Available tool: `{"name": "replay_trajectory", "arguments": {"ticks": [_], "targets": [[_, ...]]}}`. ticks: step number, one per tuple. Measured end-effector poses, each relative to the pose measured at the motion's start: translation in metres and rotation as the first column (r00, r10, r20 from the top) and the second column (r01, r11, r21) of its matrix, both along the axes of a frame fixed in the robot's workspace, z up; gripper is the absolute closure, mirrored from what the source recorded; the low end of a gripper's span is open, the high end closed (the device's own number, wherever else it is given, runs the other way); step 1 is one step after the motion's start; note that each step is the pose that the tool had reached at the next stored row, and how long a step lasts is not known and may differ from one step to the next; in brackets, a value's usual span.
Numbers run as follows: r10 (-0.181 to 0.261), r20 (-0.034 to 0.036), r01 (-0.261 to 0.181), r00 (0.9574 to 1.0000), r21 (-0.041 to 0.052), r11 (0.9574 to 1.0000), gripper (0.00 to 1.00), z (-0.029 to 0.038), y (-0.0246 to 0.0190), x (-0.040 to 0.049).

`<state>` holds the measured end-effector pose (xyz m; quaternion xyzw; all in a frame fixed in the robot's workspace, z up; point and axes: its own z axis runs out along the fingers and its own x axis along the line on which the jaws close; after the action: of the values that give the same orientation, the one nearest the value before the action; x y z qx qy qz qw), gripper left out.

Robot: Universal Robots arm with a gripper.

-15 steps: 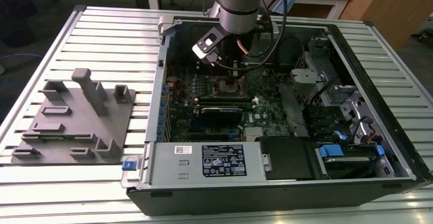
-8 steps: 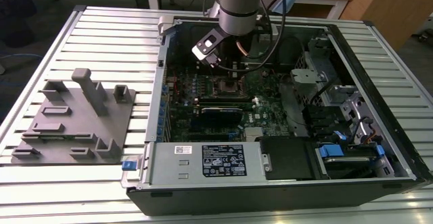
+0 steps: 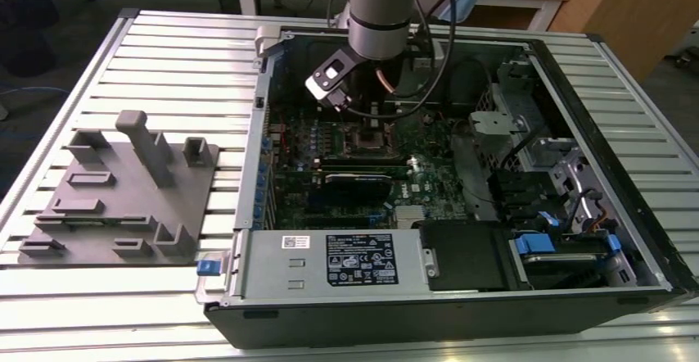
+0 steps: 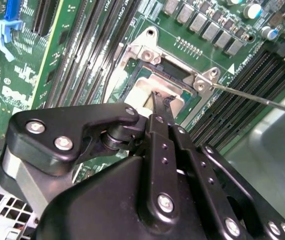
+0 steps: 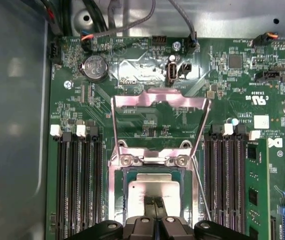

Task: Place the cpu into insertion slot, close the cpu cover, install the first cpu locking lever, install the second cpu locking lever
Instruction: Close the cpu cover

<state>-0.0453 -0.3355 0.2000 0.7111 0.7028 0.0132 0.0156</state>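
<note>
The tool (image 5: pixel 154 202), its two fingers pressed together, rests its tips on top of the cpu (image 5: pixel 142 192), which lies flat in the insertion slot (image 5: pixel 116 195), while the cpu cover (image 5: pixel 157 97) stands flipped back, leaving the slot open from above.

Motherboard (image 5: pixel 232 100): green, fine pale markings.
Cpu (image 5: pixel 152 189): dull silver-grey.
Cpu cover (image 5: pixel 157 98): bright silver.
Gripper (image 5: pixel 155 202): black.
Memory slots (image 5: pixel 77 185): black.
Table (image 3: pixel 164 59): pale grey, ribbed in parallel lines.
</note>
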Motion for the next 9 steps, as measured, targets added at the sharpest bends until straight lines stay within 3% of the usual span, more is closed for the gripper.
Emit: {"name": "replay_trajectory", "arguments": {"ticks": [9], "targets": [[0.0,-0.0005,0.0,1.0,-0.0009,1.0,0.9,-0.003,-0.0002,-0.0002]]}}
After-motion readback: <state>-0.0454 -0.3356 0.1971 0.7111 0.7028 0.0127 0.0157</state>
